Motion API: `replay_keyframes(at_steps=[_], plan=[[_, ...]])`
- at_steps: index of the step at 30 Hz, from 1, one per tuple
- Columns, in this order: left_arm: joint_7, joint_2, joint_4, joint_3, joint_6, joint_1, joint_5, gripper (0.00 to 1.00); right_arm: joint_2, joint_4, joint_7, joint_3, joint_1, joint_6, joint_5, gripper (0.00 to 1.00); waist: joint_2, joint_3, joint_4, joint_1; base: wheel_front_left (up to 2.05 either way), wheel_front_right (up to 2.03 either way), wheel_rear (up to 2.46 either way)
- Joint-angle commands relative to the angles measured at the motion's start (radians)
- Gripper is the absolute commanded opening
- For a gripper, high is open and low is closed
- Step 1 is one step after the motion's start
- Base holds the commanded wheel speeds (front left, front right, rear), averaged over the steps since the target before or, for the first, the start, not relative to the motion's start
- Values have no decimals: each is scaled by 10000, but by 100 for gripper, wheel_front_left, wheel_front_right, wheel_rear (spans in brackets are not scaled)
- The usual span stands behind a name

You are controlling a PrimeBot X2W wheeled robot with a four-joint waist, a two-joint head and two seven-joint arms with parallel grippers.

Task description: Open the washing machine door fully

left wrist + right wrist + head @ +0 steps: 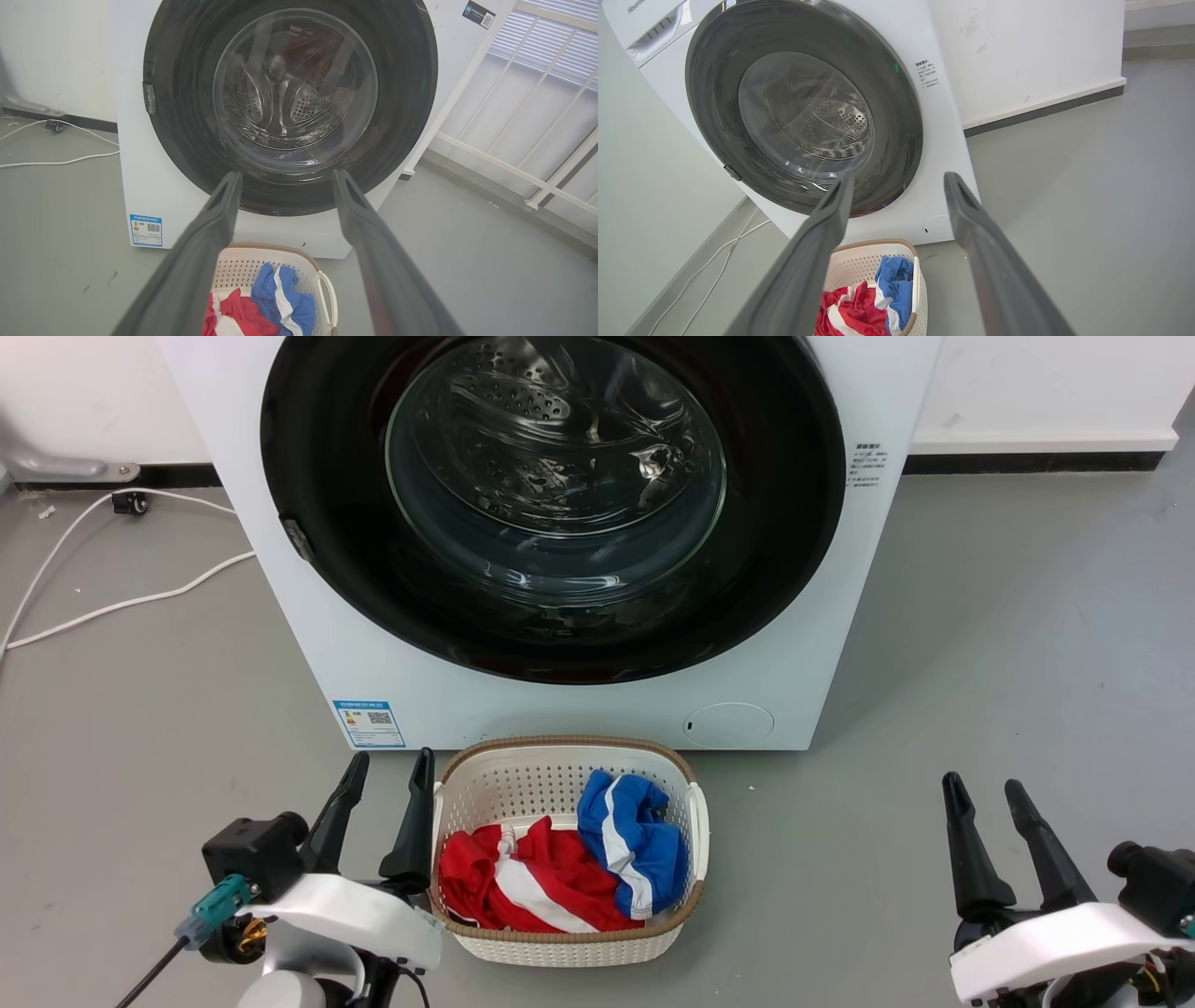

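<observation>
The white washing machine (280, 644) stands ahead of me on the grey floor. Its large glossy black door (317, 457) with a bulging glass window lies flat against the front, shut, with a small grey latch at its left rim. The door (187, 121) also faces the left wrist view, and the door (714, 102) appears tilted in the right wrist view. My left gripper (392, 765) is open at the lower left, beside the basket, well short of the door. My right gripper (985, 788) is open at the lower right, over bare floor. Both hold nothing.
A white laundry basket (560, 947) with a brown rim holds red and blue clothes, right in front of the machine. White cables (121, 602) trail over the floor at left. A white railing (514, 163) stands to the machine's right. Open floor lies at right.
</observation>
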Motion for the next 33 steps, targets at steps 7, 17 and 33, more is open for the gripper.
replay_keyframes(at_steps=[7, 17, 33], plan=[[-262, 111, 62, -163, 62, -195, 702, 100, 22, -288, 27, -35, 149, 17, -976, 100, -1, -16, -28, 0, 0, 0, 0], [-490, 87, 232, -228, -34, -201, 1284, 100, 46, -450, 73, -83, 273, 18, -1989, 100, -1, -31, -36, 0, 0, 0, 0], [-841, 43, 536, -172, -192, -228, 2396, 100, 66, -591, -66, -97, 397, 22, -2890, 100, -1, -56, -77, 0, 0, 0, 0]])
